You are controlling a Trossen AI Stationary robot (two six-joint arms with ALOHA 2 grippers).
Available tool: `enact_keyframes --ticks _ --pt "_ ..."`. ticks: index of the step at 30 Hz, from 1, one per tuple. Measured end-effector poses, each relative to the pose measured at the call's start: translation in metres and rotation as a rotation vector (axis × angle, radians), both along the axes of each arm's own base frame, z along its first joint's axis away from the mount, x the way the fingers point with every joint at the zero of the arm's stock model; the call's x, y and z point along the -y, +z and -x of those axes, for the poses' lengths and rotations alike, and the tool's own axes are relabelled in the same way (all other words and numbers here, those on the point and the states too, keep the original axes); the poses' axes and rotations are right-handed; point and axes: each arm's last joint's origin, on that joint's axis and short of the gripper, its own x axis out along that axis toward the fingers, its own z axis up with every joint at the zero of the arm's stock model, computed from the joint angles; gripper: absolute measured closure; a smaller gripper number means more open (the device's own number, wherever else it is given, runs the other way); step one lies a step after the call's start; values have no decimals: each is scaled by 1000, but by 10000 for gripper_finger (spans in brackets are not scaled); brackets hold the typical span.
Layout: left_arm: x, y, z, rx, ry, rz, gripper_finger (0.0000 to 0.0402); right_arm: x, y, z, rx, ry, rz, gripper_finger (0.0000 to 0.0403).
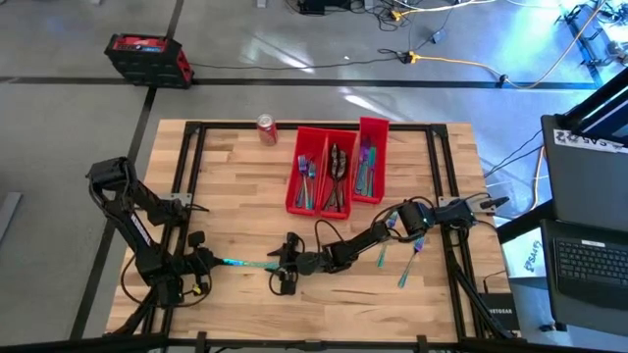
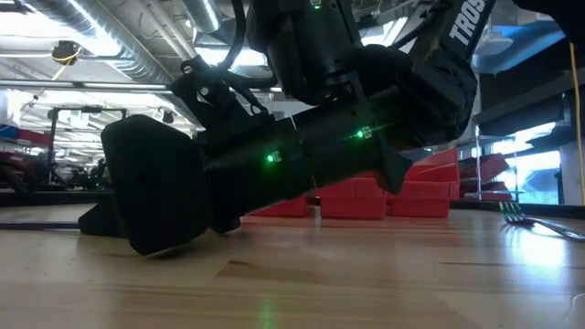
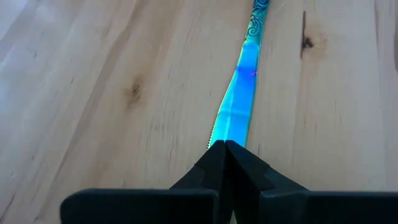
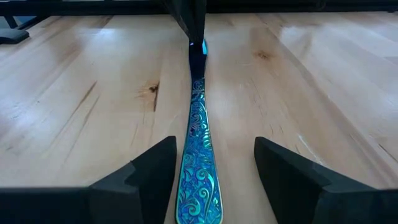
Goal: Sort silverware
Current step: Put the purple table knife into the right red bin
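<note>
A teal-blue knife (image 1: 243,264) lies along the near part of the table between my two grippers. My left gripper (image 3: 225,144), at the near left (image 1: 211,261), is shut on its blade end. My right gripper (image 4: 216,146), reaching in from the right (image 1: 282,267), is open. Its fingers stand on either side of the knife's ornate handle (image 4: 198,155) without a clear touch. More silverware stands in the red bins (image 1: 339,167). Some loose pieces (image 1: 407,265) lie on the wood at the right. My left gripper pinches the tip of the knife's blade (image 3: 229,134) between its two shut fingers. The fingers come slanting down from the table's left and lie along the knife. The blade runs straight away from them toward my right gripper; whether the knife rests on the table, I cannot tell.
A red soda can (image 1: 266,128) stands at the far edge, left of the bins. A fork (image 2: 539,219) lies on the wood at the right of the low view. A black frame (image 1: 186,176) runs around the tabletop. Bare wood shows between the bins and the grippers.
</note>
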Motion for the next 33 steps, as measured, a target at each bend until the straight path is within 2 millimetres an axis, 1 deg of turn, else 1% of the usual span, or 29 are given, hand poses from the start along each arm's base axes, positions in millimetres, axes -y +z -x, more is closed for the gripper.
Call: enact_keyframes --ticks 9,19,33 --pt "0 0 0 -6 -2 -2 402 -3 -2 2 -33 22 4 204" --pt "0 -1 0 -6 0 -2 402 -4 -4 3 -63 43 14 273" --pt "0 -1 0 -7 -4 -7 402 0 -5 3 -94 35 20 305"
